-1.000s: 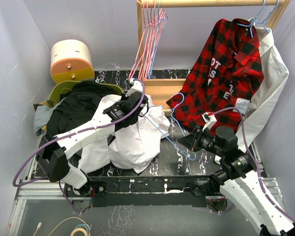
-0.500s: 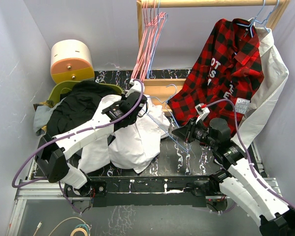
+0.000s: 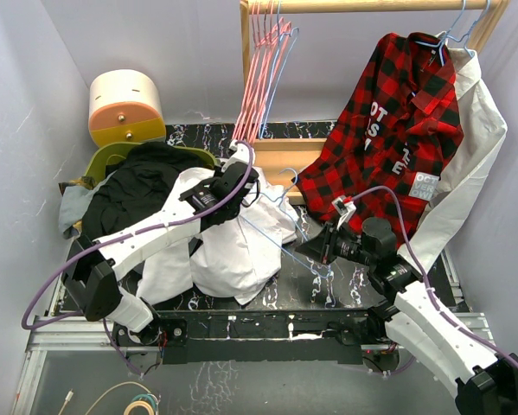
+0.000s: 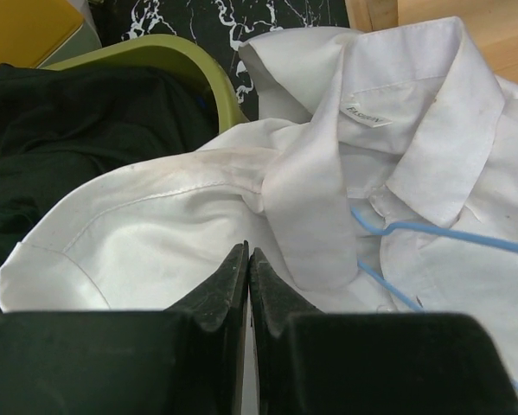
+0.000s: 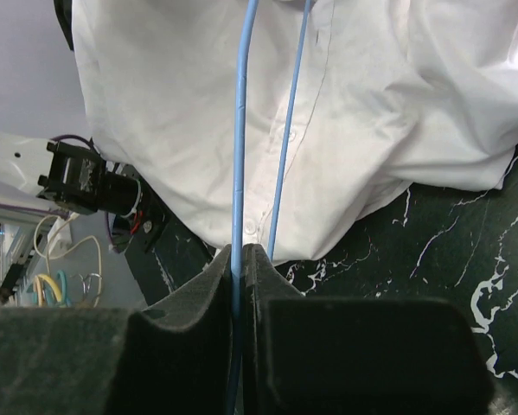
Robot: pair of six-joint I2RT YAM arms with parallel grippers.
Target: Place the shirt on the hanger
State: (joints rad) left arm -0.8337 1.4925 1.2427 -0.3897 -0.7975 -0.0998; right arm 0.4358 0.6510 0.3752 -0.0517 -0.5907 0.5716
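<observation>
1. R claw (image 5: 239,251): closed tight on the hanger (image 5: 241,130), one blue wire pinched btwn the fingertips. A 2nd thinner wire runs just beside it, outside the grip.
2. Hanger: light blue wire, held low over the table (image 3: 336,290), reaching from R claw across the shirt (image 3: 241,251) toward its collar. In the L wrist view the wire lies on the shirt front, just below the collar.
3. L claw (image 4: 247,255): fingers pressed together, tips down on the shirt's shoulder/sleeve cloth. Can't tell if any cloth is pinched btwn them.
4. Shirt: white, crumpled in a heap on the table's left-centre, collar open and facing up w/ the label showing. Button strip hangs toward the near edge.
5. Black garment (image 3: 146,186) sits just left of the shirt, partly in a green tub (image 4: 194,56).
6. Behind: wooden rack (image 3: 371,7) w/ pink hangers (image 3: 263,69) at left; red plaid shirt (image 3: 388,130) hung at right, another white garment (image 3: 479,138) beside it.
7. Far-left corner: round cream-and-yellow container (image 3: 124,108).
</observation>
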